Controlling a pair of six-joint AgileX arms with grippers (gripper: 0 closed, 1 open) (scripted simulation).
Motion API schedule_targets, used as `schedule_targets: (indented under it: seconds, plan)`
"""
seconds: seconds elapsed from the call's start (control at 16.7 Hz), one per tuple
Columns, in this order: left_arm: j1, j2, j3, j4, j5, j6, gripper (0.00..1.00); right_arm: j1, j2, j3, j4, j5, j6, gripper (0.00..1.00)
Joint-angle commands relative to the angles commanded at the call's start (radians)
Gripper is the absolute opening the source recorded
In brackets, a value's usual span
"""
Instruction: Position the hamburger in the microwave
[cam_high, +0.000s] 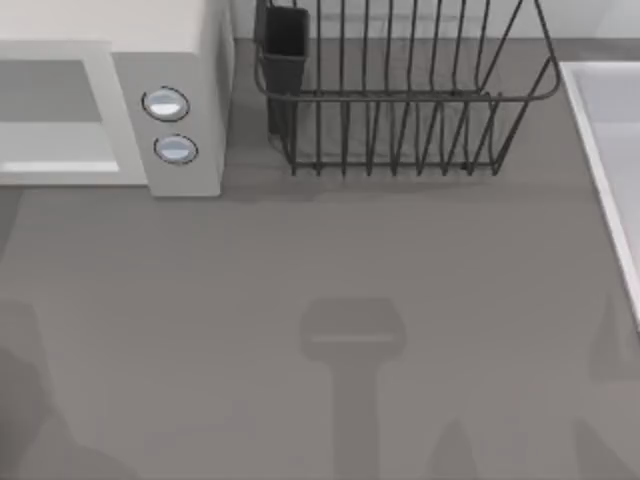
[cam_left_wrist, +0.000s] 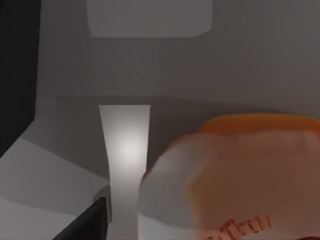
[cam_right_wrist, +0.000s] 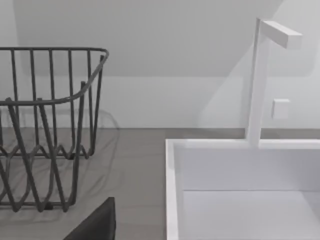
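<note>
From above, the large white boxy microwave (cam_high: 165, 90) with its two round silver-blue knobs (cam_high: 166, 104) sits at the table's far left, its grey interior facing us; just right of the microwave stands the dark wire dish rack (cam_high: 400, 95) with a dark cup-shaped holder (cam_high: 284, 45) at its left end, and well right of the microwave runs the rim of a white basin (cam_high: 600, 160); the grey tabletop (cam_high: 330, 260) in front of the microwave carries only shadows. At our left wrist, the round orange-brown hamburger (cam_left_wrist: 240, 175), paler across its middle, looms close against grey walls that we judge to be the microwave's cavity, with a bright reflection on the floor beside it; a dark sliver of our left gripper's finger (cam_left_wrist: 87, 225) edges in, though we cannot tell whether that gripper grips the hamburger or has let go. Reddish marks low on the hamburger are not legible, and we read no brand or label anywhere. At our right wrist, the dish rack (cam_right_wrist: 50, 130), the white basin (cam_right_wrist: 240, 190) and a white faucet post (cam_right_wrist: 260, 80) appear past a dark finger edge (cam_right_wrist: 97, 222) of the idle right gripper, its state likewise unclear. To finish well, we judge the hamburger should rest flat, well inside the cavity, before we withdraw straight out.
</note>
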Motion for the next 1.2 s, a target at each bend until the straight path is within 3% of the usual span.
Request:
schedule_targets:
  seconds: [0.42,0.9,1.2]
  plan:
    - [-0.016,-0.103,0.046,-0.107,0.011,-0.005,0.0,0.0,0.0,0.0,0.0,0.0,0.0,1.0]
    - [-0.02,-0.241,0.261,-0.481,0.011,-0.01,0.0,0.0,0.0,0.0,0.0,0.0,0.0,1.0]
    - [-0.021,-0.255,0.277,-0.505,0.01,-0.01,0.0,0.0,0.0,0.0,0.0,0.0,0.0,1.0]
